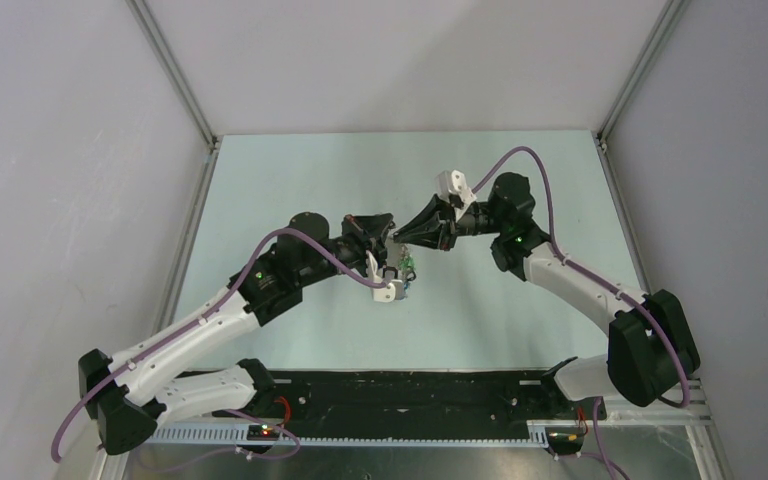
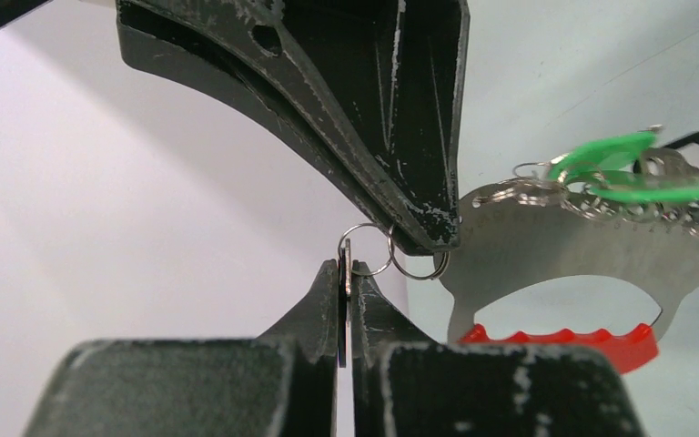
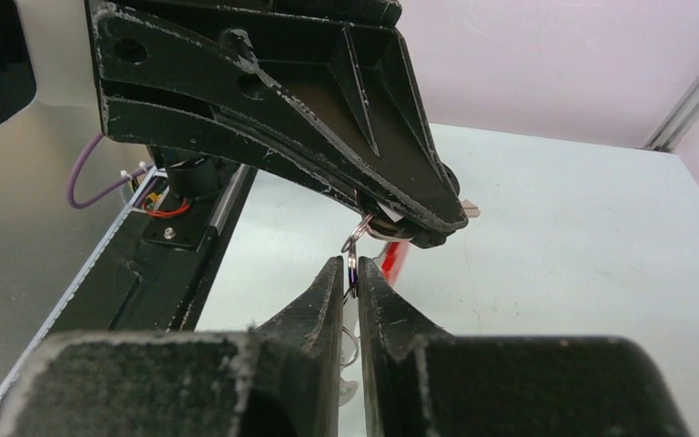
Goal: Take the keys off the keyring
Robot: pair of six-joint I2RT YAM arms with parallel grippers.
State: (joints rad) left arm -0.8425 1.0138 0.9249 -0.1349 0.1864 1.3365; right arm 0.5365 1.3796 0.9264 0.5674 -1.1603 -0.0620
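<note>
My left gripper (image 2: 348, 264) is shut on the thin edge of a flat key (image 2: 343, 314); a small silver split ring (image 2: 365, 249) sticks up from it. My right gripper (image 3: 352, 264) is shut on a small silver ring (image 3: 353, 244) of the same bunch. The two grippers meet tip to tip above mid-table, left gripper (image 1: 390, 238) and right gripper (image 1: 406, 236). The keyring (image 2: 560, 339) shows as a red toothed bar under a flat silver arch. It hangs to the right with the other keys (image 2: 614, 155), some green-tagged. The bunch (image 1: 405, 268) dangles below the tips.
The pale green table (image 1: 520, 300) is bounded by grey walls on the left, right and back. A black rail (image 1: 410, 395) with the arm bases runs along the near edge. The purple cables (image 1: 520, 155) loop over both arms.
</note>
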